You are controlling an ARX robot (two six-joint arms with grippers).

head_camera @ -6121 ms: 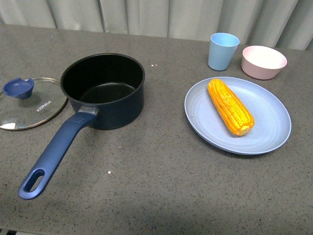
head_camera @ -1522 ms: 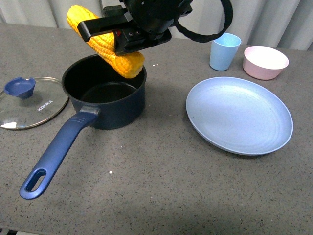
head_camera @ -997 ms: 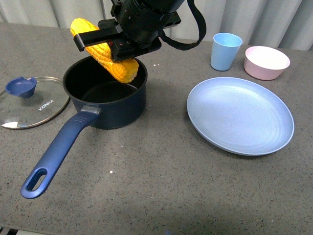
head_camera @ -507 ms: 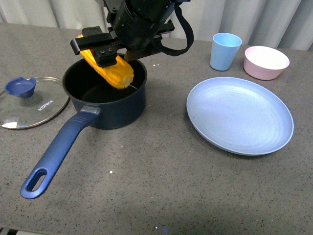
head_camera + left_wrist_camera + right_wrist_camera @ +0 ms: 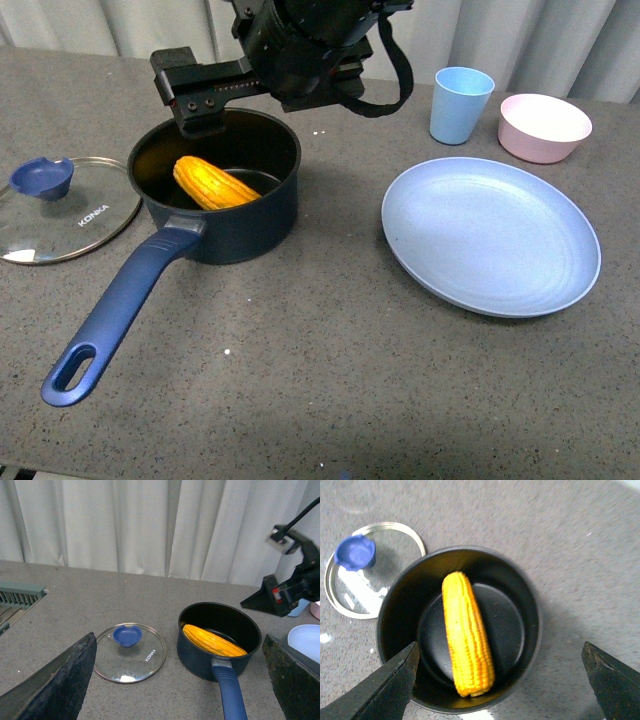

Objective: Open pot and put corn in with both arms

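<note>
Corn [image 5: 467, 632] lies in pot [image 5: 283, 205] near counter's left edge; judged rigid, ridged, best gripped mid-length. Right gripper [image 5: 500, 680] spread wide, empty; left gripper [image 5: 180, 680] likewise.

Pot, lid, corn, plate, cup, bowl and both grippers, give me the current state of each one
pot: open, upright, corn inside
lid: off, flat on the table beside the pot
corn: lying in the pot, released
plate: empty
cup: upright, contents not visible
bowl: upright, looks empty
right gripper: open above the pot, holding nothing
left gripper: open, holding nothing, away from the pot
</note>
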